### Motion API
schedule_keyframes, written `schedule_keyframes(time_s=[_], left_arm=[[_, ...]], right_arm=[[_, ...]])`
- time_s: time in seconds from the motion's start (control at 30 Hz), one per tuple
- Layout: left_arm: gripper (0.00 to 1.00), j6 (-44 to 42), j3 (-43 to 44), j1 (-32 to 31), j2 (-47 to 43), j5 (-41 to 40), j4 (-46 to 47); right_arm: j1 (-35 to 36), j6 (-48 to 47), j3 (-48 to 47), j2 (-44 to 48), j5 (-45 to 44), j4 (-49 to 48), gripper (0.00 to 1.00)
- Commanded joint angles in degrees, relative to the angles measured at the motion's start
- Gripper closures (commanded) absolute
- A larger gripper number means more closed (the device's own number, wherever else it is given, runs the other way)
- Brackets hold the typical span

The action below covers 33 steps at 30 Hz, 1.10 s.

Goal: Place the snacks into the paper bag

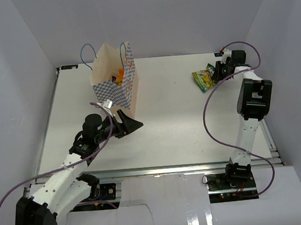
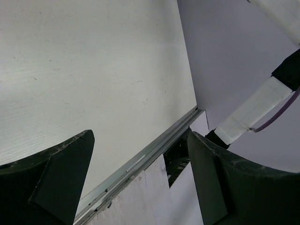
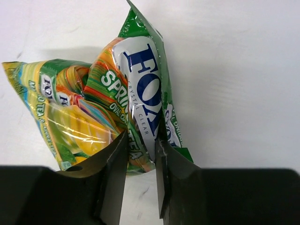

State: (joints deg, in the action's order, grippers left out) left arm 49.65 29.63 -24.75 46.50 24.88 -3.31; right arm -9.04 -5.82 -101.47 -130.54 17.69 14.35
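A white table [image 1: 172,126] seen from above, with a robot arm at each near corner.

On the left, the left gripper [image 1: 128,123] hangs just beside the near corner of the paper bag [image 1: 105,64]. Its jaws are spread wide and hold nothing. Its own camera sees only bare table and the table's edge between the two dark fingers. It seems to be waiting close to the bag, perhaps ready to steady it, though it does not appear to touch it.

The bag stands upright at the far left of the table, mouth open to the top and thin blue handles raised. A few bright orange and yellow packets [image 1: 119,74] show inside, so part of the job looks done.

The middle of the table has nothing of the task on it.

At the far right, well apart from the bag, the right gripper [image 3: 140,154] reaches down to a green and yellow pouch [image 3: 140,61]. Its jaws have come together on a raised fold in the pouch's middle, pinching the crinkled foil between them. Gripping the ridge makes sense, since a flat shiny packet offers little else to hold. The pouch appears to rest on the table. Whether it has begun to lift cannot be told.
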Motion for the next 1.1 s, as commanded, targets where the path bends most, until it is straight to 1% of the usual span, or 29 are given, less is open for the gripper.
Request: schedule_keyframes(time_s=[0.0, 0.03, 0.07, 0.1, 0.13, 0.17, 0.2, 0.27, 0.3, 0.33, 0.4, 0.43, 0.5, 0.53, 0.57, 0.6, 0.67, 0.7, 0.83, 0.97, 1.07], left_arm=[[0.09, 0.4, 2.2, -5.0, 3.8, -1.7, 6.9], [0.09, 0.4, 2.6, -6.1, 5.2, -2.2, 8.1], [0.09, 0.4, 2.9, -6.9, 6.5, -2.4, 9.4], [0.09, 0.5, 3.2, -8.5, 9.5, -2.5, 11.1], [0.09, 0.4, 4.7, -9.3, 11.1, -2.7, 11.5], [0.09, 0.0, 5.8, -10.1, 12.8, -3.2, 11.7], [0.09, -0.4, 6.8, -11.3, 16.4, -3.3, 11.9], [0.09, -1.1, 10.3, -12.2, 19.9, -3.4, 12.4], [0.08, -1.4, 11.5, -13.1, 21.6, -3.6, 13.0], [0.08, -1.5, 13.9, -13.4, 24.9, -3.7, 13.2], [0.08, -1.7, 16.2, -14.4, 28.2, -3.7, 14.0], [0.08, -1.7, 17.4, -14.7, 31.2, -3.9, 14.1], [0.08, -1.7, 20.4, -15.8, 34.1, -4.1, 14.3], [0.08, -1.8, 21.3, -16.1, 36.9, -4.1, 14.5], [0.08, -2.5, 24.1, -17.0, 40.8, -3.1, 14.8], [0.08, -2.9, 24.2, -17.0, 40.9, -3.1, 14.8], [0.08, -3.8, 27.1, -17.8, 43.1, -1.1, 15.4], [0.08, -4.3, 28.0, -18.0, 45.3, 0.2, 15.7], [0.08, -7.4, 32.2, -20.0, 48.9, 5.4, 17.3], [0.07, -7.6, 34.3, -21.2, 50.6, 9.6, 18.4], [0.08, -6.8, 33.7, -22.4, 51.0, 10.5, 20.1]], right_arm=[[-1.0, -6.1, 5.0, 5.9, 11.6, 3.2, 0.87], [-1.2, -7.4, 8.4, 7.5, 13.8, 3.1, 0.92], [-1.3, -8.6, 10.1, 9.0, 15.9, 3.1, 0.92], [-1.3, -11.5, 11.9, 12.0, 19.8, 3.2, 0.92], [-1.4, -12.8, 15.5, 13.8, 21.7, 3.1, 0.92], [-1.3, -13.9, 17.3, 15.4, 23.2, 3.2, 0.92], [-1.4, -14.9, 19.1, 18.7, 26.1, 3.4, 0.92], [-1.3, -18.9, 24.0, 22.1, 28.8, 4.5, 0.92], [-1.3, -20.4, 25.5, 25.3, 31.5, 5.2, 0.92], [-1.3, -23.2, 28.3, 26.9, 32.7, 7.0, 0.92], [-1.3, -26.3, 31.0, 31.5, 36.4, 9.5, 0.92], [-1.4, -27.8, 32.2, 32.9, 37.8, 12.6, 0.92], [-1.3, -33.1, 34.9, 36.7, 41.6, 16.7, 0.92], [-1.2, -34.7, 35.6, 37.8, 42.8, 20.3, 0.92], [-1.2, -38.1, 37.2, 41.1, 45.8, 24.7, 0.92], [-1.2, -38.8, 37.2, 42.1, 45.9, 24.8, 0.92], [-0.6, -39.9, 37.9, 43.7, 47.9, 27.1, 0.92], [-0.2, -40.2, 37.9, 44.5, 48.4, 29.4, 0.92], [2.4, -40.9, 38.0, 48.1, 50.0, 32.1, 0.92], [6.7, -37.7, 39.2, 50.5, 50.2, 30.0, 0.92], [9.3, -33.6, 40.0, 51.9, 50.0, 26.7, 0.92]])
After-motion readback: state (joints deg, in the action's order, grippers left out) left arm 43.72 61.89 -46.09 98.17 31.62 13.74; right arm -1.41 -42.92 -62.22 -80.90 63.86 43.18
